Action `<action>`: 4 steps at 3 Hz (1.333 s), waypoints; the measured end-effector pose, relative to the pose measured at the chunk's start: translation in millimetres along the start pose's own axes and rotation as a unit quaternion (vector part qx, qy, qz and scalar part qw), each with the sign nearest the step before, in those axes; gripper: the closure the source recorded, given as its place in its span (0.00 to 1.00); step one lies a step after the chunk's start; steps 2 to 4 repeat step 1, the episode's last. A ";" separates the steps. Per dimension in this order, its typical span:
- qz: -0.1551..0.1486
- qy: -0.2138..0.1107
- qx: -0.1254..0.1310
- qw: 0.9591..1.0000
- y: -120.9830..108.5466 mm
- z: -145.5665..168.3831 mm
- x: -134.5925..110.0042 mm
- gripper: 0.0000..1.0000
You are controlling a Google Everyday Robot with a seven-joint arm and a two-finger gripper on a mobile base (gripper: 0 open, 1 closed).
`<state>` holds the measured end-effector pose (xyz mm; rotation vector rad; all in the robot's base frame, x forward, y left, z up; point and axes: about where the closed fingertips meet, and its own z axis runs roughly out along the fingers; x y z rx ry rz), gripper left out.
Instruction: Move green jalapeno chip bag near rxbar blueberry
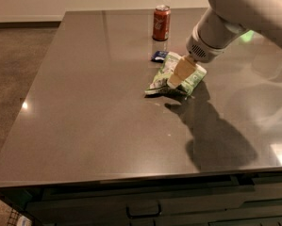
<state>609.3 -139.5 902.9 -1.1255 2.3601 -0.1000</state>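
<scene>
The green jalapeno chip bag is a crinkled light-green and white bag lying on the dark table, right of centre. The rxbar blueberry is a small dark-blue wrapper at the bag's far left corner, touching or almost touching it. My gripper reaches down from the upper right and sits on top of the bag's middle, covering part of it. The white arm fills the upper right corner.
A red soda can stands upright behind the rxbar, near the table's far edge. The dark table stretches left and toward the front. Drawer fronts run below its front edge. Carpeted floor lies to the left.
</scene>
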 end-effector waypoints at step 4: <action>0.000 0.000 0.000 1.000 0.0 0.0 0.0 0.00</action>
